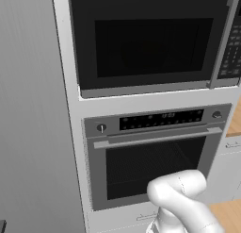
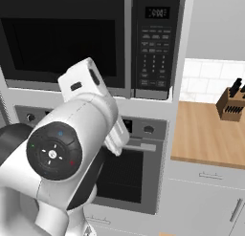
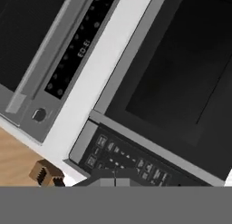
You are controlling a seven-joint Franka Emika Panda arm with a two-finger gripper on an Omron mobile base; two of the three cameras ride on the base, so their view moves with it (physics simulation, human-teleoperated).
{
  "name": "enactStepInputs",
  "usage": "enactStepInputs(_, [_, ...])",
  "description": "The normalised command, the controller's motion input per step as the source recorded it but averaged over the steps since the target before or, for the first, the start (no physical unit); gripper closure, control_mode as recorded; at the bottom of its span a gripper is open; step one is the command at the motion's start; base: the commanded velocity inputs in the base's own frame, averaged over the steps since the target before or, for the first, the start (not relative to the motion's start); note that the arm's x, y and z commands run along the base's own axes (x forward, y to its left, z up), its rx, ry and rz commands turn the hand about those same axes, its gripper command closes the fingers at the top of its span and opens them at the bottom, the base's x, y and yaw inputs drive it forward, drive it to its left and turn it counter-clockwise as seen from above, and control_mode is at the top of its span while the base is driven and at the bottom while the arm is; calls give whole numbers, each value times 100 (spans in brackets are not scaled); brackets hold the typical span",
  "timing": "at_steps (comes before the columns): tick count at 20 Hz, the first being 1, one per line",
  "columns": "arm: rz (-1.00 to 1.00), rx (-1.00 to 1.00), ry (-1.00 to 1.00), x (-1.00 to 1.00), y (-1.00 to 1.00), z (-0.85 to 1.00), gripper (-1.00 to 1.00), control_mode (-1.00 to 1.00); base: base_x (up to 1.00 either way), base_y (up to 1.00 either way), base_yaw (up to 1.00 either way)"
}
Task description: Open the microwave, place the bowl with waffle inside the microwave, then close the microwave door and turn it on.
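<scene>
The microwave [image 1: 150, 43] is built in high, above an oven, and its black microwave door [image 2: 62, 39] is closed. The door's long vertical grey handle [image 1: 223, 43] runs beside the dark keypad strip [image 2: 155, 48]. In the hand view, which is rolled, the door window [image 3: 181, 69] lies at the right and the keypad [image 3: 122, 157] sits just ahead of my gripper [image 3: 115, 178]. The fingertips look pressed together with nothing between them, and they stand off the microwave front. The bowl and the waffle are out of view.
A silver-framed oven [image 1: 150, 161] with knobs and a horizontal handle sits under the microwave. A wooden counter [image 2: 210, 134] with a knife block [image 2: 232, 103] lies to the right. A tall grey panel [image 1: 33, 109] stands on the left.
</scene>
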Motion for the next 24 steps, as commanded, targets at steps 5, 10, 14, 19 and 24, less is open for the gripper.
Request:
enactStepInputs(5, [-7, 14, -4, 29, -8, -30, 100, -100, 0, 0, 0])
enactStepInputs(10, [5, 23, -1, 15, -41, -1, 100, -100, 0, 0, 0])
enactStepInputs(14, [3, 21, -1, 20, -28, 0, 100, -100, 0, 0, 0])
enactStepInputs(19, [4, 2, 15, 43, 0, -2, 100, -100, 0, 0, 0])
enactStepInputs(24, [3, 3, 12, 52, 0, -3, 100, -100, 0, 0, 0])
